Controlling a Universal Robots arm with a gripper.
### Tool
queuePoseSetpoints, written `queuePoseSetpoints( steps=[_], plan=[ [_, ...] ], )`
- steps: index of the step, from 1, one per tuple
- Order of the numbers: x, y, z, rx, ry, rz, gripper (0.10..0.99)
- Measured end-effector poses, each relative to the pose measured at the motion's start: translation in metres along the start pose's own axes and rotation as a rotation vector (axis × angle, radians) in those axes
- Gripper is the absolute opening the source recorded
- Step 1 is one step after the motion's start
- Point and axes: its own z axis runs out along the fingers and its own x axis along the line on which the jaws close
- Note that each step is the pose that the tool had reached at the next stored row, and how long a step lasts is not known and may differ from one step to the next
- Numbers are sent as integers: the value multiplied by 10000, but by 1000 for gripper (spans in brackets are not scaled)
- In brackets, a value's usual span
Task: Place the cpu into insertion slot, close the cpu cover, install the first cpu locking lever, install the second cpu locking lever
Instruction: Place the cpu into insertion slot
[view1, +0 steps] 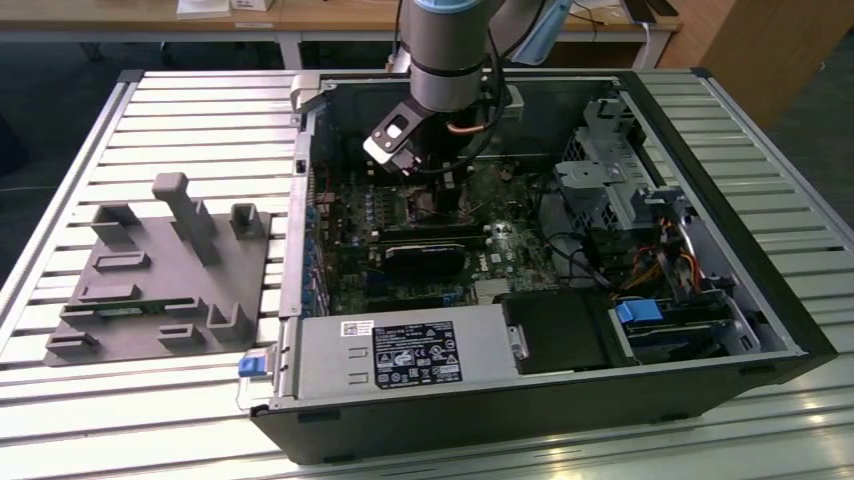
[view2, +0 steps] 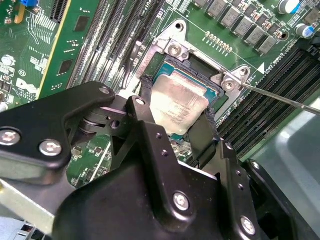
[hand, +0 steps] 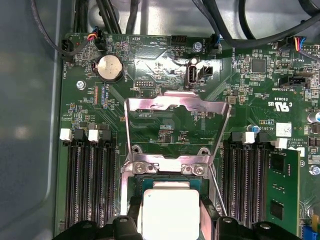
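Black two-finger claw (view2: 177, 105) is closed on the cpu (view2: 181, 100), a small flat square chip with a dull silvery-grey metal top. A finger (view2: 145, 97) presses each of two opposite edges.

The chip sits low in the insertion slot (view2: 196, 65), the small dark square socket with a metal rim on the green circuit board. Can't tell if it is fully seated or a hair above.

In the first wrist view the cpu cover (hand: 172, 103), a thin silvery frame plate with a cut-out centre, is flipped back off the socket, so it is not closed. A thin bare-metal locking lever (view2: 280, 98) sticks out free beside the socket, not hooked.

Judgement: step one is at or near placement. Cover and both levers are left.

Exterior view: grey arm (view1: 447, 60) reaches down into the open black computer case (view1: 747, 330) on the slatted metal desk (view1: 160, 120). A grey moulded fixture (view1: 147, 270) sits well apart on the exterior view's left.
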Motion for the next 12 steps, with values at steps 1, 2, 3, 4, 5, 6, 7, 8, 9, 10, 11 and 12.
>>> queuePoseSetpoints(
  steps=[1,2,3,4,5,6,7,8,9,10,11,12],
  plan=[
    [0,0,0,0,-1,0,553],
    [0,0,1,1,-1,0,553],
    [1,0,1,1,-2,0,616],
    [1,0,2,1,-2,0,616],
    [1,0,2,1,-2,0,616],
    [4,0,3,-1,0,1,616],
    [10,0,3,-1,1,3,616],
    [18,0,2,0,-1,2,616],
    [27,0,2,0,-1,1,616],
    [36,0,2,0,-1,5,616],
    [41,1,2,1,-2,9,616],
    [44,1,2,1,-2,12,616]
  ],
)
